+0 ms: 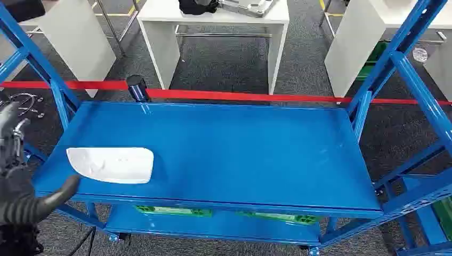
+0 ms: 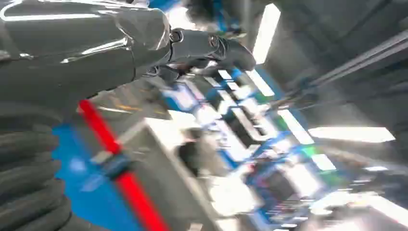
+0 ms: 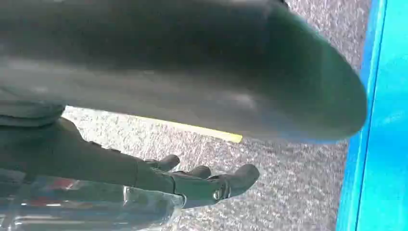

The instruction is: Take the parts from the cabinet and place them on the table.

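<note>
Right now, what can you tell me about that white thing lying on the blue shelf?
The white part is a smooth, shell-like piece, plastic by its look, with one rounded end and a squarer end. It lies flat on the blue shelf near the front left corner, alone. The left hand hovers close beside it, off the shelf's edge, not touching it.

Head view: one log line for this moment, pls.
left hand: beside shelf, holds nothing | right hand: over floor, holds nothing | white part: on blue shelf
</note>
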